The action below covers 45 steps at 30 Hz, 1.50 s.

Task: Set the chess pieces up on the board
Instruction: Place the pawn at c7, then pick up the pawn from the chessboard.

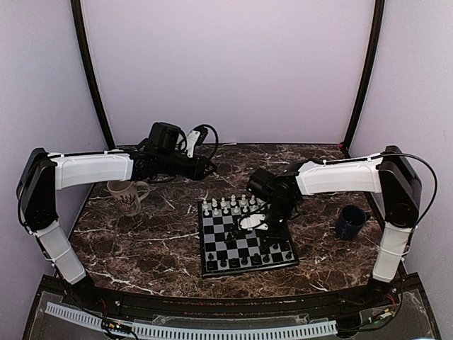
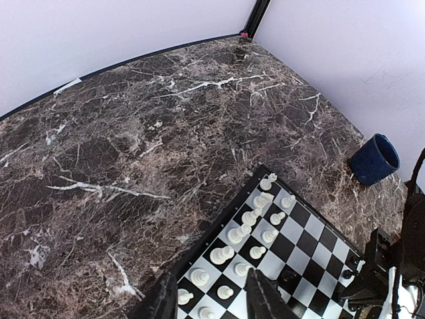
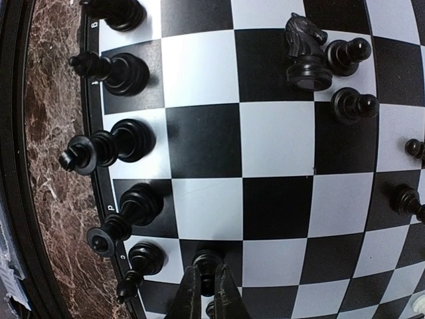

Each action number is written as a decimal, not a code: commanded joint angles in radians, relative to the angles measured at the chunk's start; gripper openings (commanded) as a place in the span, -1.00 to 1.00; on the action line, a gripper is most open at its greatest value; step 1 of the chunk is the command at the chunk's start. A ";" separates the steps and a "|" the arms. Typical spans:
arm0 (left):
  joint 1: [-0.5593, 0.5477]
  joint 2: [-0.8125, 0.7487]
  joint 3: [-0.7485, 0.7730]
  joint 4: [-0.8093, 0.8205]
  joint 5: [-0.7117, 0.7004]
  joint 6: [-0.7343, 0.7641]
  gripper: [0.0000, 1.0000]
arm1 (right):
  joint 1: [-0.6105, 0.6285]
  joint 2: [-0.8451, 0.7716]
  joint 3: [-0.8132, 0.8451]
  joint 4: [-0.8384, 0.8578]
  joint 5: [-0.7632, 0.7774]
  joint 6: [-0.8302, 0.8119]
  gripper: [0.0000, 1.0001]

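Observation:
The board [image 1: 248,273] lies at the table's middle, with white chess pieces [image 1: 228,205] in two rows on its far side and black ones [image 1: 248,261] along its near side. In the right wrist view my right gripper [image 3: 207,282] is shut on a black pawn [image 3: 207,262] over a black square, just in front of the black back row [image 3: 113,143]. A black knight [image 3: 304,50] and two pawns [image 3: 355,103] stand farther in. My left gripper [image 2: 211,287] is open and empty above the white pieces [image 2: 246,229] at the board's corner.
A beige mug [image 1: 127,195] stands left of the board. A dark blue mug [image 1: 350,221] stands to its right and also shows in the left wrist view [image 2: 375,159]. The black device with cables [image 1: 173,138] at the back is my left gripper with its wrist camera, held above the table. Walls close in on three sides.

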 commanded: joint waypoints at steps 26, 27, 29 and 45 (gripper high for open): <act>0.005 -0.021 0.005 -0.006 0.008 0.024 -0.25 | -0.084 0.044 0.243 -0.018 0.029 0.124 -0.41; 0.005 -0.023 0.005 -0.006 0.007 0.026 -0.25 | -0.089 0.057 0.250 -0.008 0.043 0.129 -0.40; 0.005 -0.025 0.004 -0.008 0.004 0.027 -0.25 | -0.093 0.074 0.258 0.016 0.063 0.131 -0.35; 0.005 -0.021 0.005 -0.013 0.008 0.027 -0.24 | -0.095 0.191 0.313 0.054 0.063 0.121 -0.37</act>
